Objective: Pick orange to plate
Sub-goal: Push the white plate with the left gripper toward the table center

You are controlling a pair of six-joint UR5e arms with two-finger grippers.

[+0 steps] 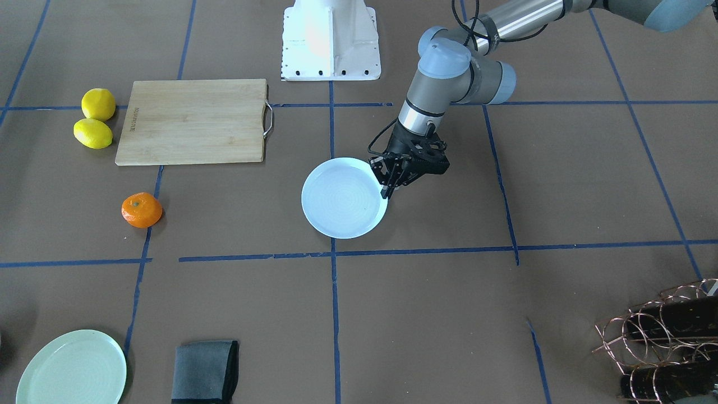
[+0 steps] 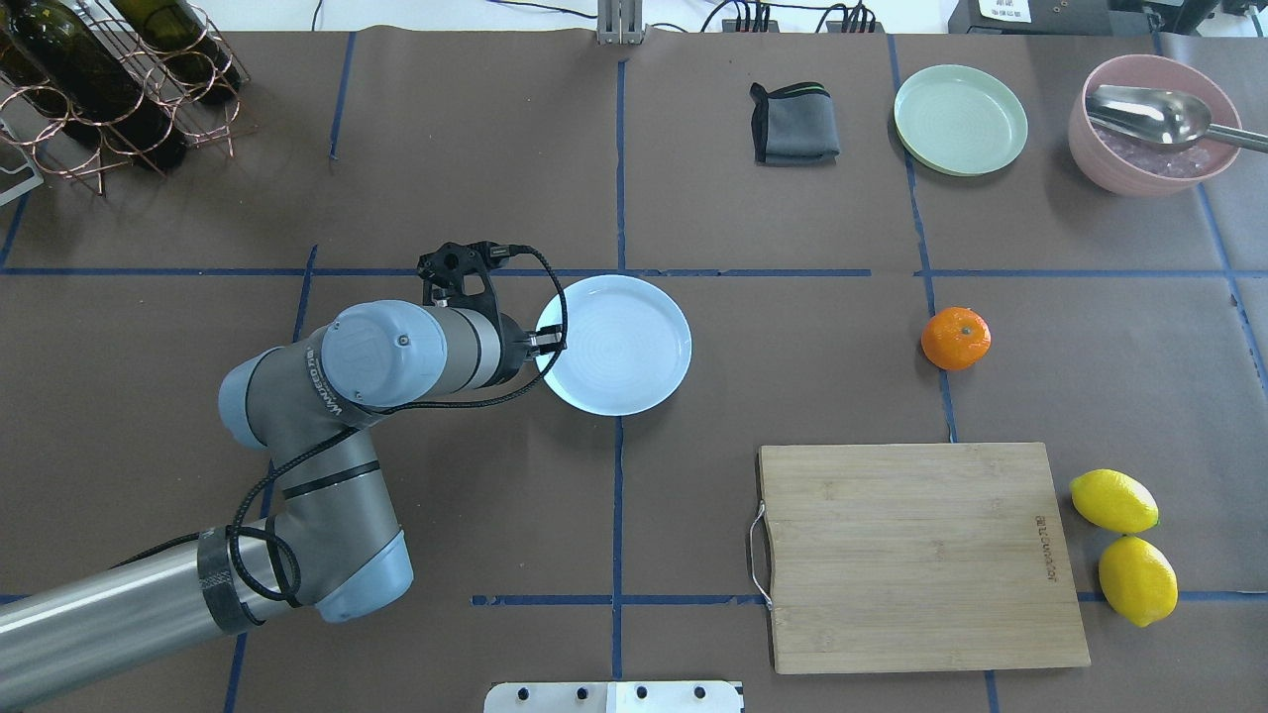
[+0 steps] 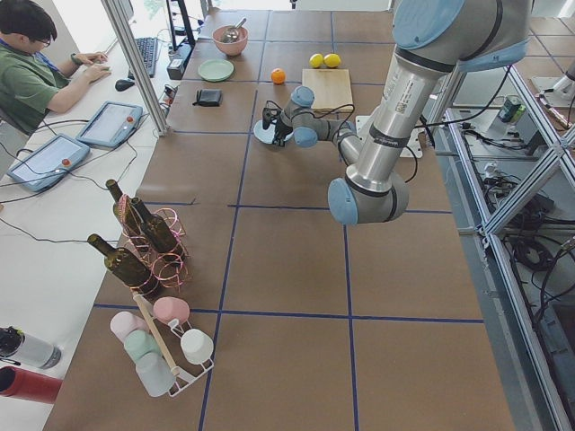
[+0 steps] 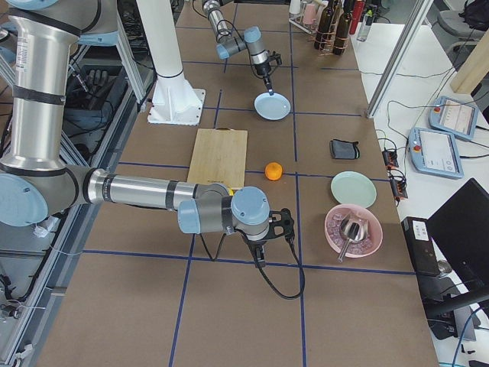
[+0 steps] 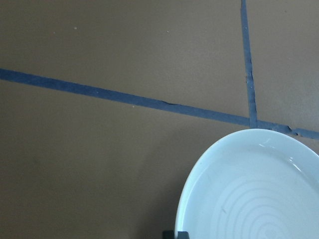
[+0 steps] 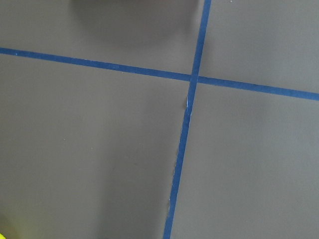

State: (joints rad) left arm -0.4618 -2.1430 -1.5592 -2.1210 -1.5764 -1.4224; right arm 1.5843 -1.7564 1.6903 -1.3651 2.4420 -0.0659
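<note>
The orange (image 2: 955, 338) lies on the brown table mat, right of centre in the overhead view, and shows as well in the front view (image 1: 141, 210). Nothing lies on the pale bluish-white plate (image 2: 634, 368) near the middle. My left gripper (image 2: 551, 343) is at the plate's left rim, shut on the rim; in the front view the fingers (image 1: 387, 189) pinch that edge. The left wrist view shows the plate (image 5: 249, 194) with a dark fingertip at its edge. My right gripper (image 4: 280, 225) shows only in the exterior right view, near the pink bowl, and I cannot tell whether it is open or shut.
A wooden cutting board (image 2: 916, 550) lies near the robot on the right, two lemons (image 2: 1124, 545) beside it. A grey cloth (image 2: 792, 124), a pale green plate (image 2: 959, 119) and a pink bowl with a spoon (image 2: 1154, 124) stand at the far side. A bottle rack (image 2: 109, 79) stands far left.
</note>
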